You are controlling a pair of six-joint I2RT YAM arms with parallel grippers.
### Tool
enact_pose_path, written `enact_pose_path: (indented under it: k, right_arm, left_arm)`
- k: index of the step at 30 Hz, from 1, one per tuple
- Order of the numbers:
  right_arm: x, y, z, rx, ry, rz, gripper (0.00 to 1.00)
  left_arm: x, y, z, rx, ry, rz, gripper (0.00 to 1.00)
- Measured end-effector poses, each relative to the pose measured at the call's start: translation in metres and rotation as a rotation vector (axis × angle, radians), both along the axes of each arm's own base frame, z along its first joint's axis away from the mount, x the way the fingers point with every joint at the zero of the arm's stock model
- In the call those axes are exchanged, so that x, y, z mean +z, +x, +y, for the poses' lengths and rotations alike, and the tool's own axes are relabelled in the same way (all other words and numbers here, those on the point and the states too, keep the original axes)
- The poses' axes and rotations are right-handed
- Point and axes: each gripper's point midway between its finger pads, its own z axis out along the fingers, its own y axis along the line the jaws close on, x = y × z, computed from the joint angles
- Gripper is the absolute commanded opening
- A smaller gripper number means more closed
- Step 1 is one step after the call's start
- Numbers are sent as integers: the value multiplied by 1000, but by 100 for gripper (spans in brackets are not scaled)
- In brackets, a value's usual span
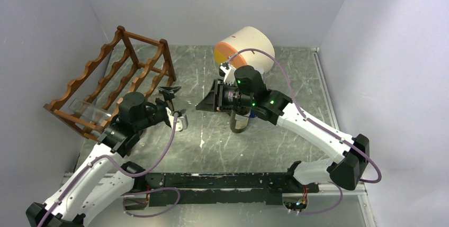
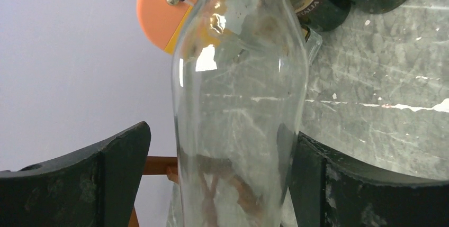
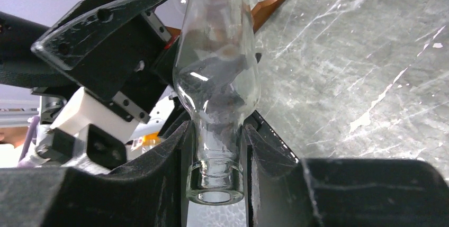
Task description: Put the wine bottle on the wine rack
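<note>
Right tool [image 3: 217, 132] clamped on clear wine bottle [image 3: 217, 68] neck, left tool [image 2: 221, 132] apart around its body: seemingly mid-handover. Next: clearing left tool, carrying bottle to wine rack [image 1: 119, 73].

Left gripper [image 2: 221, 134]: jaws wide apart. Right gripper [image 3: 217, 134]: pinched on clear bottle [image 3: 217, 63] neck. Both arms angled inward.

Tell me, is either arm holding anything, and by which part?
The right gripper clamps the clear glass bottle by its neck, near the lip. The left gripper stands open around its body.
</note>
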Motion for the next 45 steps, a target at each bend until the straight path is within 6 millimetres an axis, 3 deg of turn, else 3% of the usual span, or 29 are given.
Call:
enact_pose_path:
  k: [6, 16, 23, 31, 37, 40, 45]
  right_arm:
    - [2, 3, -3, -38, 20, 32, 0]
    - [2, 10, -6, -75, 22, 35, 0]
    - [0, 11, -5, -73, 27, 27, 0]
    - [-15, 9, 1, -57, -1, 10, 0]
    - [-29, 1, 17, -18, -20, -4, 0]
    - [-32, -5, 26, 2, -16, -12, 0]
    - [-30, -11, 38, 21, 5, -32, 0]
  left_arm:
    - [16, -18, -1, -39, -18, 50, 95]
    - [66, -51, 10, -40, -120, 71, 95]
    - [138, -51, 45, 176, -474, -12, 95]
    - [172, -49, 62, 317, -862, 182, 95]
    - [219, -47, 90, 497, -1156, 343, 95]
    - [224, -48, 99, 564, -1211, 393, 95]
    - [200, -48, 101, 644, -1188, 481, 95]
